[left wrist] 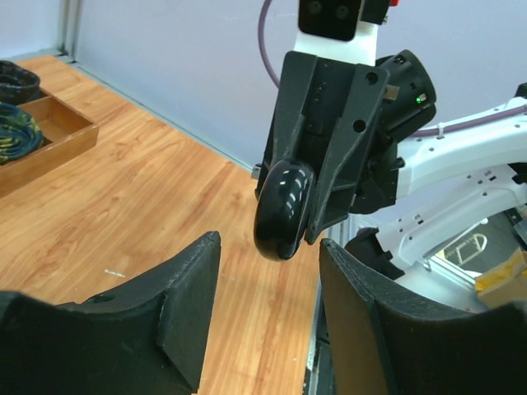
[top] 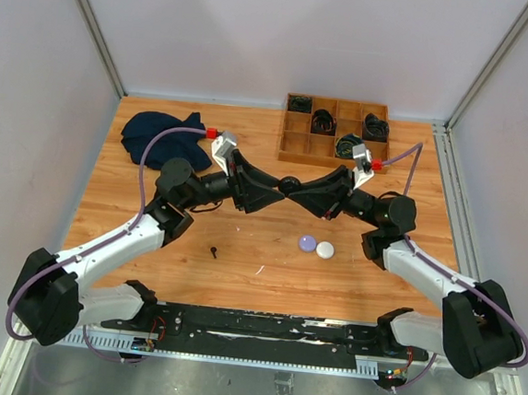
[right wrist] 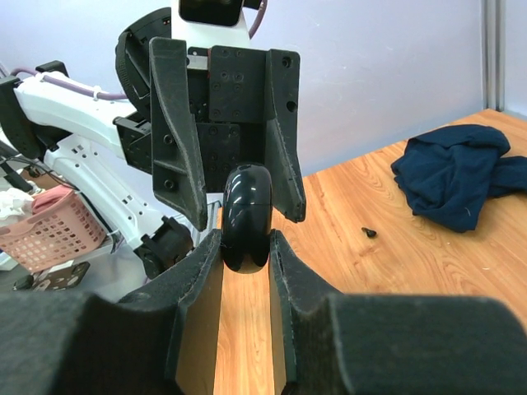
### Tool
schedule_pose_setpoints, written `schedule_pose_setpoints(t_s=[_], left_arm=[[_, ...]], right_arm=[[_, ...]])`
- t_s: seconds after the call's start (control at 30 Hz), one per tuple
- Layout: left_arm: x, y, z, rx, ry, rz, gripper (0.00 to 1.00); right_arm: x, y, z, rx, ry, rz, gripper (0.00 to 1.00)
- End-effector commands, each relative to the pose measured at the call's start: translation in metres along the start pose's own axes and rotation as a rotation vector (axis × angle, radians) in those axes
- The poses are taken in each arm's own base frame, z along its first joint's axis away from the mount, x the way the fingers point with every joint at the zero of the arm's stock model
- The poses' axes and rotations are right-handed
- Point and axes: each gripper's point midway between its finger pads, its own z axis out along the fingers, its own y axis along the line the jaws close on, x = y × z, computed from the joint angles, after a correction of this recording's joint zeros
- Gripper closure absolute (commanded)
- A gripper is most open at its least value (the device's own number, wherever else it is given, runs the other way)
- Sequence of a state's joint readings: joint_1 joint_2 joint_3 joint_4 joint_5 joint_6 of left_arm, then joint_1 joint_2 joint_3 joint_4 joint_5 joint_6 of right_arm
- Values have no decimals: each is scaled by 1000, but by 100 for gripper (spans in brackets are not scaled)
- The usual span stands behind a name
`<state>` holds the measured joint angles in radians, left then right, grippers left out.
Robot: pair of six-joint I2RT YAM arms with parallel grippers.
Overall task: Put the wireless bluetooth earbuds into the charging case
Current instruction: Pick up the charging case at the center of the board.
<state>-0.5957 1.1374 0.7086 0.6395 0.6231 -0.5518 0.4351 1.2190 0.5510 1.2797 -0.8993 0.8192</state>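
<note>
Right jaws around black case (right wrist: pixel 245 218)

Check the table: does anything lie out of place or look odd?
Yes. A tiny black earbud lies alone on the wooden table, apart from the glossy black round case pinched in the right gripper. A crumpled dark blue cloth sits at the table's far left corner, unrelated to the earbuds.
</note>
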Motion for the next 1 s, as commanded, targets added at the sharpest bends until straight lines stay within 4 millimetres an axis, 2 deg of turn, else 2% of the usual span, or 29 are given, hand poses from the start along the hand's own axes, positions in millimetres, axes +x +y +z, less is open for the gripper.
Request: schedule_pose_setpoints(t_s=[0.0, 0.13, 0.4, 0.57, 0.7, 0.97], left_arm=[[-22, -21, 3, 98, -41, 35, 44], [-22, -23, 2, 108, -39, 36, 46], [-24, -27, 2, 124, -38, 45, 59], [-22, -28, 2, 129, -27, 64, 80], [-18, -25, 0, 117, 1, 96, 98], [-9, -23, -5, 105, 79, 155, 100]], right_arm=[[-16, 14, 5, -75, -18, -52, 89], [-13, 14, 6, -83, -8, -48, 88], [-8, 17, 9, -112, 14, -45, 88], [-4, 19, 9, -130, 32, -52, 87], [-2, 21, 8, -139, 59, -73, 81], [8, 20, 4, -112, 151, -123, 62]])
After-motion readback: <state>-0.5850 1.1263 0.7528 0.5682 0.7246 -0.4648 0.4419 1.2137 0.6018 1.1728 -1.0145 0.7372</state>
